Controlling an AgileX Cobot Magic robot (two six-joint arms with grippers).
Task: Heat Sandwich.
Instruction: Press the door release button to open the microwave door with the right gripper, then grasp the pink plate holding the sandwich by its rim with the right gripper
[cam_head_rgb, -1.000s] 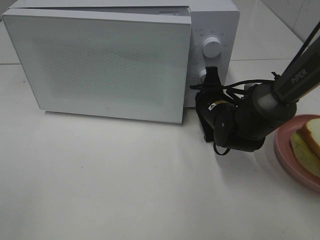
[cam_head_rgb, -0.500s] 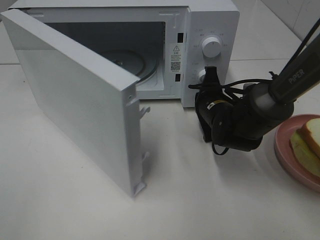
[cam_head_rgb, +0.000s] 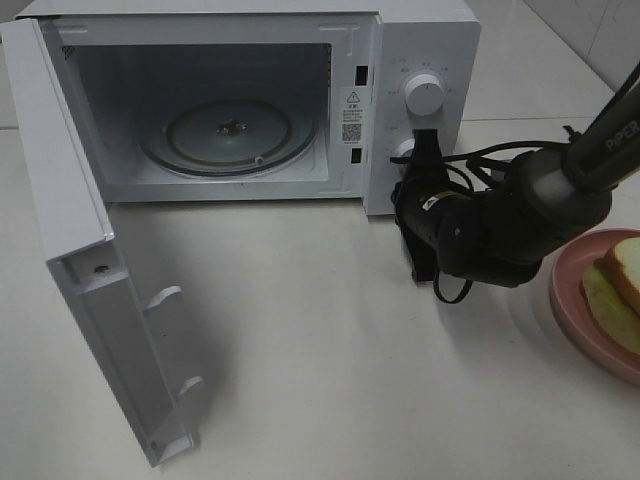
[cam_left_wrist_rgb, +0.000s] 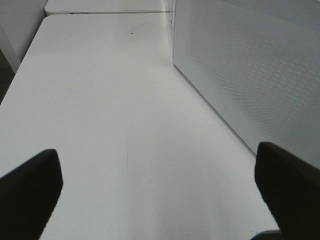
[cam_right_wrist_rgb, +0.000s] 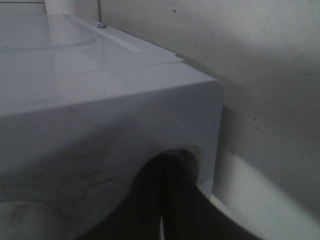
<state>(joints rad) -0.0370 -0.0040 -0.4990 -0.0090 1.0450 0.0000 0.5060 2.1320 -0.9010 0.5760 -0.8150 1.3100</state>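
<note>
The sandwich (cam_head_rgb: 618, 288), white bread with a yellow-green filling, lies on a pink plate (cam_head_rgb: 566, 296) at the right edge of the exterior view. The white microwave (cam_head_rgb: 430, 40) stands at the back with its door (cam_head_rgb: 70, 230) swung wide to the left. Its glass turntable (cam_head_rgb: 228, 135) is bare. My right gripper (cam_head_rgb: 426, 142) is shut and empty, its tips at the lower knob on the control panel. In the right wrist view the shut fingers (cam_right_wrist_rgb: 167, 200) press against the microwave's front corner (cam_right_wrist_rgb: 200, 95). My left gripper (cam_left_wrist_rgb: 157, 167) is open over the table, out of the exterior view.
The open door juts forward over the table's left part. In the left wrist view its perforated outer face (cam_left_wrist_rgb: 250, 65) rises close beside my left gripper. Black cables (cam_head_rgb: 490, 155) loop around the right arm (cam_head_rgb: 500, 225), which sits between microwave and plate.
The microwave door has swung from slightly ajar to fully open, out toward the left front. The right arm has shifted only slightly by the control panel.
</note>
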